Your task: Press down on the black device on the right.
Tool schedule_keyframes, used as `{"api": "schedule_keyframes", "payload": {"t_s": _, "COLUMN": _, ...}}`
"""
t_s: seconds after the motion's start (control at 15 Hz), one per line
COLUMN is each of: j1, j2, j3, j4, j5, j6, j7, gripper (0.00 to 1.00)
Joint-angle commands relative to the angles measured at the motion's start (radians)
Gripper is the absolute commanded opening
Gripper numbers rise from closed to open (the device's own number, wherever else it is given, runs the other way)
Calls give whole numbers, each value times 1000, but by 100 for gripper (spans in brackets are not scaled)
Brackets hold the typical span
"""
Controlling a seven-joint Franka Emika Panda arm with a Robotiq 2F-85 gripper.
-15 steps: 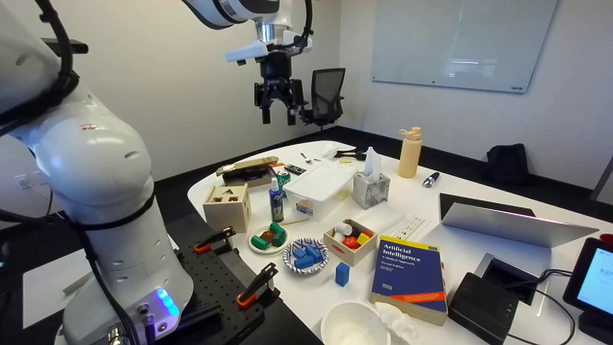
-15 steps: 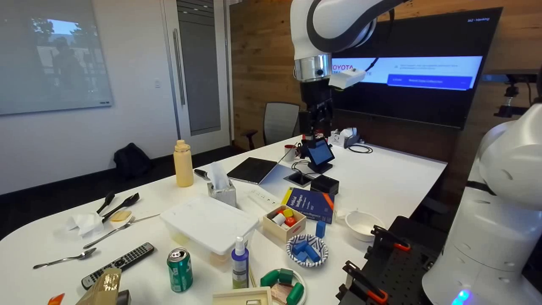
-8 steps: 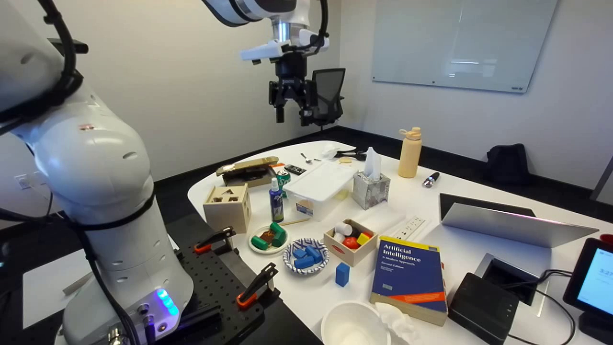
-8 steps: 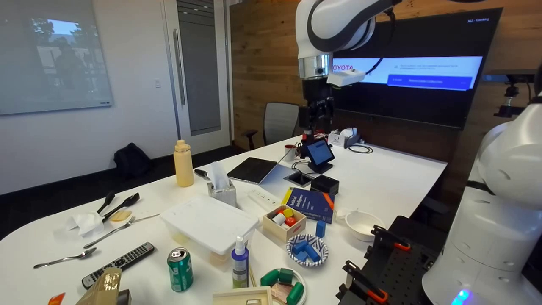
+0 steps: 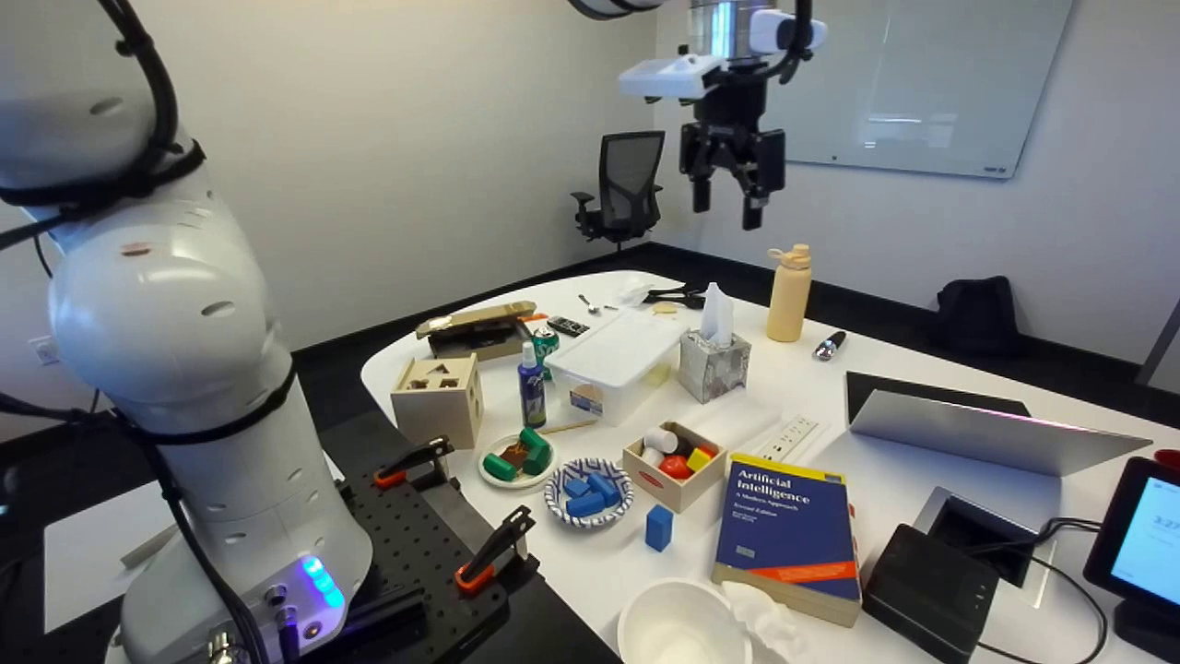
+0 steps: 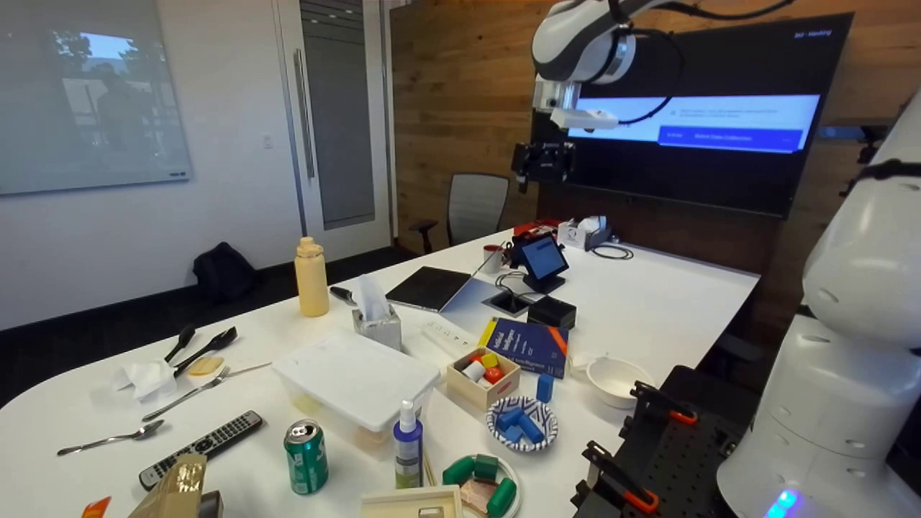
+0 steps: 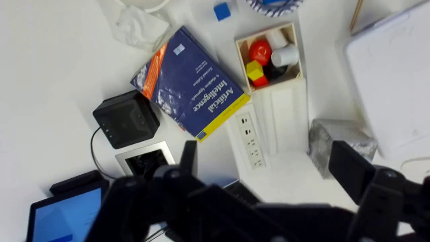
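In an exterior view, the gripper [image 5: 727, 205] hangs pointing down, high above a white table [image 5: 784, 383], its fingers [image 5: 753, 218] spread wide. The black device [image 5: 931, 590] sits low on the table, just beside the blue book [image 5: 788, 526]. In an exterior view, the gripper hangs before the edge of a wall TV [image 6: 719, 180]; well below it, the black device lies between the book and a lit screen [image 6: 545, 257]. In the wrist view, looking down, the fingers stand far apart; the black device lies left of both, near the book's orange stripe, a dark cable [image 7: 91, 148] at its edge.
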Motion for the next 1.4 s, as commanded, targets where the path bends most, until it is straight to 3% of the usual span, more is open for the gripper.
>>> {"api": "schedule_keyframes", "payload": {"t_s": 0.0, "j1": -42, "j2": 213, "j3": -44, "j4": 198, "j5": 102, "j6": 90, "j7": -17, "gripper": 100}}
{"api": "schedule_keyframes", "payload": {"t_s": 0.2, "j1": -96, "j2": 399, "j3": -61, "j4": 344, "j5": 207, "j6": 151, "j7": -8, "gripper": 100}}
{"api": "schedule_keyframes", "payload": {"t_s": 0.4, "j1": -163, "j2": 582, "j3": -56, "j4": 501, "j5": 255, "j6": 139, "j7": 9, "gripper": 100}}
{"api": "schedule_keyframes", "payload": {"t_s": 0.73, "j1": -253, "j2": 820, "j3": -42, "j4": 689, "j5": 256, "j6": 110, "j7": 57, "gripper": 100}}
{"api": "schedule_keyframes", "payload": {"t_s": 0.8, "j1": -263, "j2": 858, "j3": -39, "j4": 716, "j5": 254, "j6": 103, "j7": 73, "gripper": 75}}
{"api": "schedule_keyframes", "payload": {"t_s": 0.87, "j1": -270, "j2": 888, "j3": -37, "j4": 738, "j5": 251, "j6": 97, "j7": 83, "gripper": 74}}
{"api": "schedule_keyframes", "payload": {"t_s": 1.33, "j1": -305, "j2": 1061, "j3": -20, "j4": 876, "j5": 256, "j6": 53, "j7": 145, "gripper": 20}}
